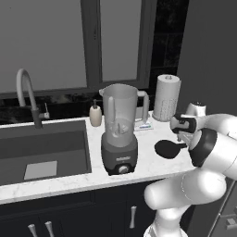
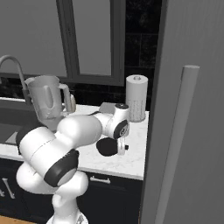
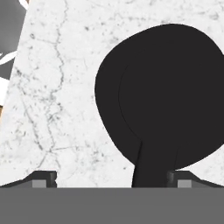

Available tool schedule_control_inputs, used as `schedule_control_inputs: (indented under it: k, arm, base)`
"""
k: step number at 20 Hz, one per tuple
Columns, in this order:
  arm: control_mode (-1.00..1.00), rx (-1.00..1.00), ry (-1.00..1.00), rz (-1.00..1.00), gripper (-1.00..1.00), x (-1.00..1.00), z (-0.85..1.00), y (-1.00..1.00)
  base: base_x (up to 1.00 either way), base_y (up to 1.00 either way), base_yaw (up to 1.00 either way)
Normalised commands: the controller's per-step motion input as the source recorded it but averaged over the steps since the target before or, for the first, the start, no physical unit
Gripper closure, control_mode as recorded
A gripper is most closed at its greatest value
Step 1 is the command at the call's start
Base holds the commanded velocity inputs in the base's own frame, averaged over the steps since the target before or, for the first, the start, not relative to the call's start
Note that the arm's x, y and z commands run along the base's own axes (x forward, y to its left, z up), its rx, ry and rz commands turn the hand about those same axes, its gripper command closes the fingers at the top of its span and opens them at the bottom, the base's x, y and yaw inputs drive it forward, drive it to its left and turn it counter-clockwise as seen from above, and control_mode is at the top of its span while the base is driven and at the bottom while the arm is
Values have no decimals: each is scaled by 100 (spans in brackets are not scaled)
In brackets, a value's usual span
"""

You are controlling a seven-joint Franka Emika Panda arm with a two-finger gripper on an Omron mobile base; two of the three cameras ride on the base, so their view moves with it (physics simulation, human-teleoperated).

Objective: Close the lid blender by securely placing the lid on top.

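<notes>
Lid [image 3: 168, 92] flat on counter [image 3: 57, 109], claw [image 3: 111, 180] apart astride its tab, blender [image 1: 119, 134] lidless in left base view

**Where your three cameras sit**

Your left base view looks forward and down from behind the arm, taking in the sink [image 1: 44, 152], blender [image 1: 119, 129] and paper towel roll [image 1: 166, 98]. Your right base view faces the same marble counter [image 2: 131, 159] from the other side, sharing blender [image 2: 46, 101] and roll [image 2: 136, 97]. Your hand view hangs close above the counter, looking down on the lid [image 3: 166, 96].
</notes>
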Motion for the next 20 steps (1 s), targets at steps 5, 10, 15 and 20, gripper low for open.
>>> schedule_control_inputs:
  k: [5, 10, 15, 20]
  arm:
    - [-100, 0, 0, 0, -100, 18, -2, 0]
    - [-100, 0, 0, 0, -100, 20, -8, 0]
    - [-100, -1, 0, 0, -100, 11, -16, 0]
    - [-100, -3, 0, 0, -100, 12, -27, 0]
  base:
    - [0, 0, 0]
    - [0, 0, 0]
    - [0, 0, 0]
    - [0, 0, 0]
